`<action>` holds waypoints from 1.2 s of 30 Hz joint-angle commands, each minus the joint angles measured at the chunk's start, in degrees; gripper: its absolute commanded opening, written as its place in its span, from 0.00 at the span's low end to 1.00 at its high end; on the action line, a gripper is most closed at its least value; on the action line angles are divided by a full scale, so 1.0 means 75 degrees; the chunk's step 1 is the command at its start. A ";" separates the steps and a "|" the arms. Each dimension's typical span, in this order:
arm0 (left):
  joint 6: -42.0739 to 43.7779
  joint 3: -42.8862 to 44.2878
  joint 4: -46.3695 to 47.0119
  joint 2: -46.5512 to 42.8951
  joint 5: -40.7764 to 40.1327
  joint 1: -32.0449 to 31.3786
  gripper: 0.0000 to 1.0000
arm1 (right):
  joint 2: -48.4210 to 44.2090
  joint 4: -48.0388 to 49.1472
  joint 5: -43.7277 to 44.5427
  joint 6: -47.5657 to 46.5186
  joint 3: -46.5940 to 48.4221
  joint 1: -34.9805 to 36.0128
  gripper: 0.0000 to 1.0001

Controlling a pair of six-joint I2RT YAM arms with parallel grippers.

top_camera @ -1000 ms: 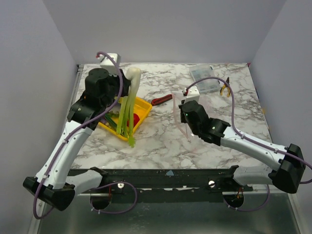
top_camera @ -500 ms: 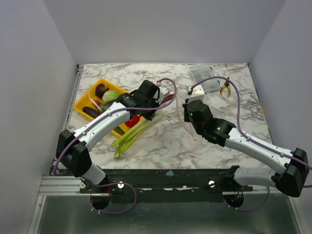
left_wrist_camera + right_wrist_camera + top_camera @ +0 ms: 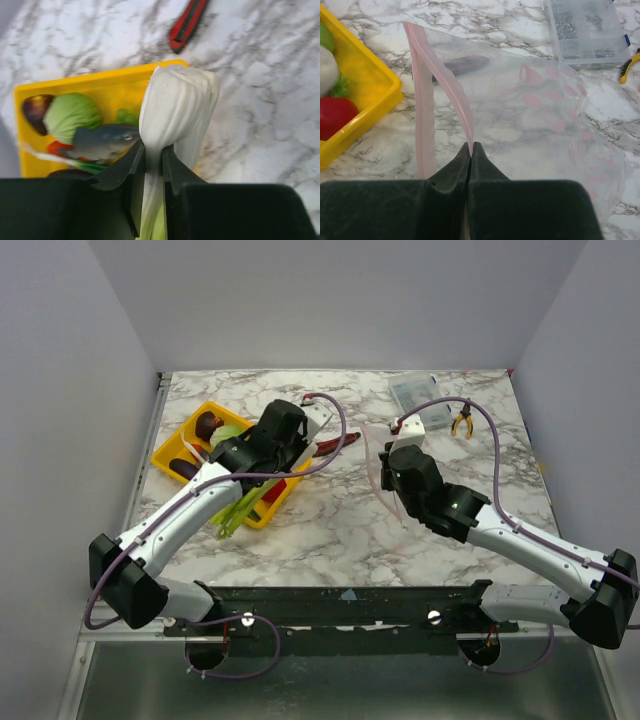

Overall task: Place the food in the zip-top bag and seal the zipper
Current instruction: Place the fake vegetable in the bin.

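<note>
Both end effectors grip: left [image 3: 152, 165] celery [image 3: 172, 115], right [image 3: 470, 162] zipper [image 3: 452, 90].

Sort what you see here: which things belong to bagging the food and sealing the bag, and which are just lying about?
Belongs to the job:
celery stalk
grey fish
tomato
zip-top bag
zipper

Lying about:
green cabbage
yellow tray
red-handled tool
clear compartment box
yellow pliers

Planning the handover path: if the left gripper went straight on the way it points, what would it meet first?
Probably the red-handled tool on the marble beyond the yellow tray; depth is unclear.
</note>
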 commanded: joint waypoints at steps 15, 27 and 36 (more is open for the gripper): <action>0.0836 0.0280 0.1160 0.1867 0.1052 0.1914 0.32 | -0.0238 -0.0030 -0.0256 0.0065 -0.0231 -0.0045 0.00; -0.1351 -0.0858 0.1597 0.0267 0.0977 0.1963 0.93 | -0.0138 0.0181 -0.0566 0.0050 -0.0334 -0.0045 0.00; -0.2105 -0.0832 0.1326 -0.0193 0.0306 0.2178 0.94 | -0.0205 0.0235 -0.0661 0.0113 -0.0374 -0.0045 0.00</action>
